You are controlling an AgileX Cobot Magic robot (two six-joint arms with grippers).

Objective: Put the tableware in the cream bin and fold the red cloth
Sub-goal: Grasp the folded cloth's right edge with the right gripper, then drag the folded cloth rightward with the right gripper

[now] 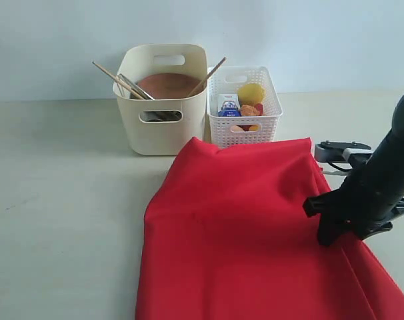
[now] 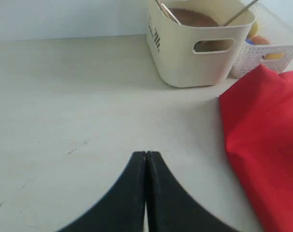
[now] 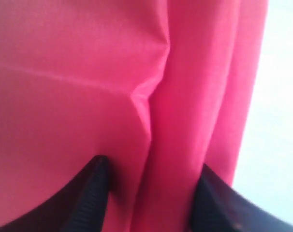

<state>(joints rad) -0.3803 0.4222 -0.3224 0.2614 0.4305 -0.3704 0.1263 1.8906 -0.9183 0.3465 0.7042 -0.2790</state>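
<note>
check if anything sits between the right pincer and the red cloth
Nothing visible does. The right pincer is down on the red cloth. Its jaws stand apart on either side of a raised fold of the fabric near the cloth's edge, and only cloth lies between them.

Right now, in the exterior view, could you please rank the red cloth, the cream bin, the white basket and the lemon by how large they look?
1. Red cloth, by far, though it lies nearest the camera.
2. Cream bin.
3. White basket, lower and narrower than the bin beside it.
4. Lemon, inside the basket.
</note>
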